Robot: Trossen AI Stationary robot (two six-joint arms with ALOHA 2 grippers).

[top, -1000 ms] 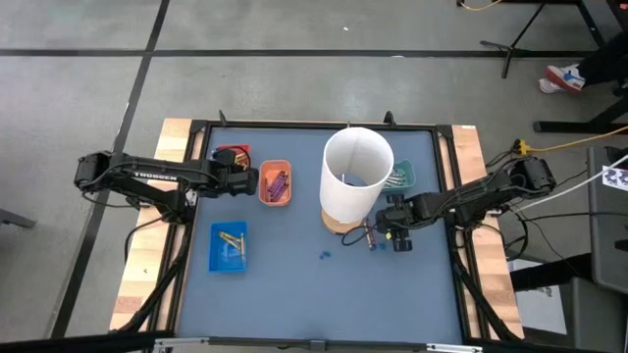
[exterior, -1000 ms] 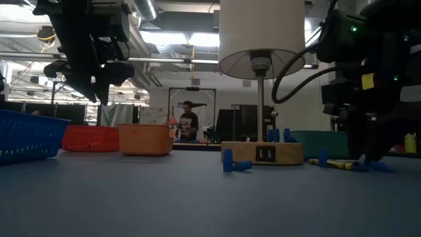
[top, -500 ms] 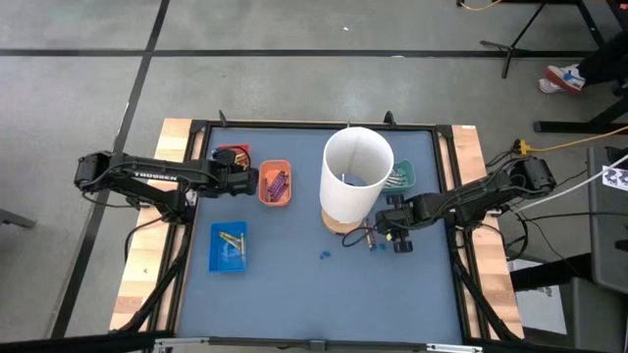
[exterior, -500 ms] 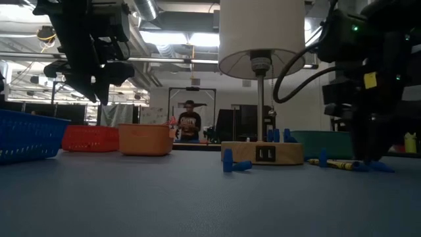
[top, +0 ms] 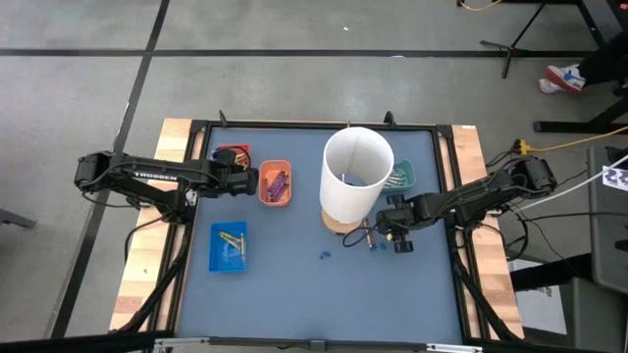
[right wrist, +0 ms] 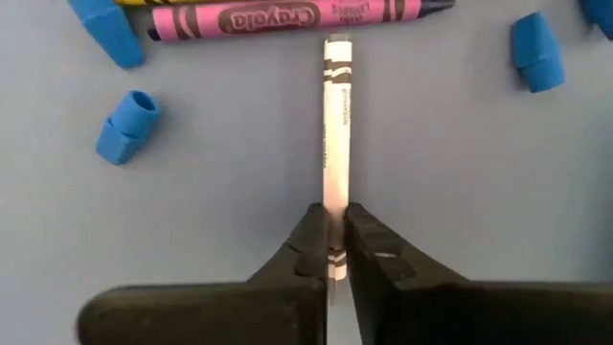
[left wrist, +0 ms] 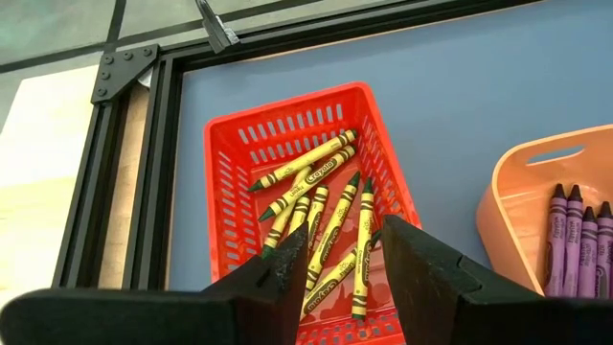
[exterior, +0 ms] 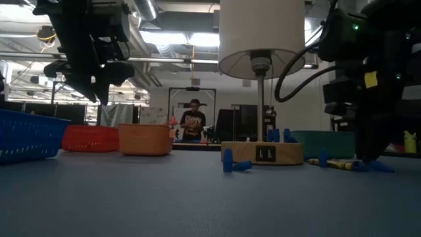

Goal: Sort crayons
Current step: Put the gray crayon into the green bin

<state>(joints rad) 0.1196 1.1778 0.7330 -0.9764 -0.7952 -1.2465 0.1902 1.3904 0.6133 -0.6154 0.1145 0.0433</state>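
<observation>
A grey-white crayon point(right wrist: 335, 134) lies flat on the blue table, and my right gripper point(right wrist: 332, 240) is shut on it, right of the tall white cylinder point(top: 355, 176). Beside it lie a pink-purple crayon point(right wrist: 287, 17) and loose blue caps point(right wrist: 124, 125). My left gripper point(left wrist: 345, 264) hangs open above the red tray point(left wrist: 225, 144), which holds several yellow crayons point(left wrist: 330, 216); nothing is between its fingers. The orange tray point(left wrist: 517, 206) holds purple crayons point(left wrist: 575, 240). My right gripper pinches the grey-white crayon's two long sides near one end point(right wrist: 333, 206) between its two fingers. The fingers come from above, pointing down, and close across the crayon. The crayon rests flat on the table along its whole length.
A blue tray point(top: 229, 247) with gold-brown crayons sits at the near left, and a green tray point(top: 402, 176) behind the cylinder. The cylinder stands on a round wooden base point(exterior: 263, 153). More blue caps point(exterior: 235, 163) lie in front of it. A person stands far behind the table.
My right gripper has shut on the grey-white crayon without leaving its place; in the low view its fingers have drawn together. The crayon still lies on the table. My left arm has kept still.
</observation>
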